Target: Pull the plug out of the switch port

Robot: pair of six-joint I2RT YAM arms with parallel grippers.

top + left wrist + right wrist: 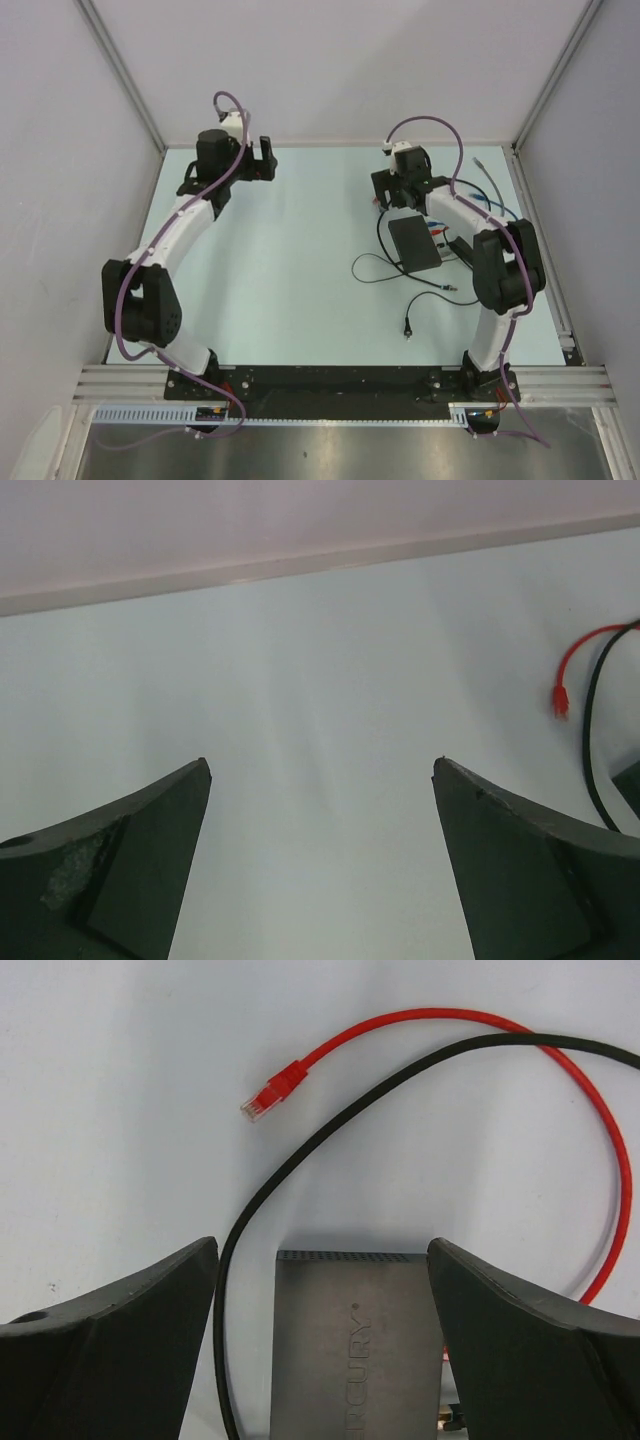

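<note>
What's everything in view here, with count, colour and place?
switch: one, matte black, table's right side.
red cable: one, red, beyond the switch, plug lying free.
black cables: at least two, black, around the switch.
grey cable: one, pale grey, far right corner.
blue cable: one, blue, right side, partly hidden.
table: one, pale, under everything.
left arm: one, white and black, jaws open, far left.
right arm: one, white and black, jaws open above the switch's far edge.

The switch is cut off by the right wrist view's bottom edge, sockets unseen. Right of the switch, the red cable vanishes behind a finger.
</note>
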